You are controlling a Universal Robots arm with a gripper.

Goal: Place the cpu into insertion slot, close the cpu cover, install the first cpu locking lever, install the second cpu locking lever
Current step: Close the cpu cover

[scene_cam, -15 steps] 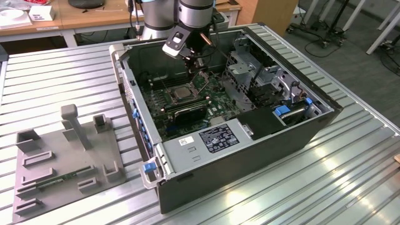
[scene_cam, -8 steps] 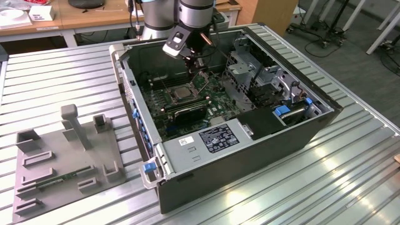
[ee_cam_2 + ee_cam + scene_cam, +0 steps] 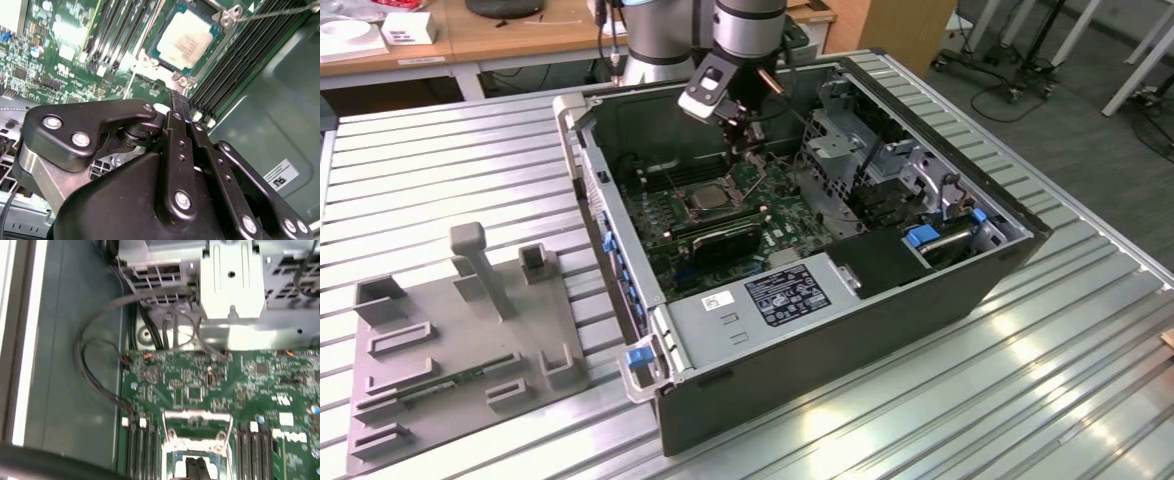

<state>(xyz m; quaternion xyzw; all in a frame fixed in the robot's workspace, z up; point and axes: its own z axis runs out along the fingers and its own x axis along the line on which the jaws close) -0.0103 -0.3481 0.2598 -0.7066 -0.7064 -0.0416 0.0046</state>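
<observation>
the small flat square cpu (image 3: 187, 40), pale silvery-tan face up, lay seated in the square dark metal-rimmed insertion slot (image 3: 707, 197). the slot sat in the green circuit board (image 3: 65, 60) inside the open black computer case (image 3: 961, 290) on the ribbed metal table (image 3: 1067, 400), near the middle of the exterior view. the thin silver-grey metal cpu cover (image 3: 210, 48) seemed to stand open, tilted up beside the chip, so only the first step looked done. the black gripper (image 3: 181, 97) hung in the upper middle of the exterior view, just beside a corner of the slot, its fingers pressed together with nothing between them. a thin bare metal lever rod (image 3: 275, 12) ran out from one corner of the cover and looked unlatched, and the work appeared to stand at closing the cover. moving it would call for a fine, well-aimed contact on a slim frame close to the long black memory slots (image 3: 245, 60).
</observation>
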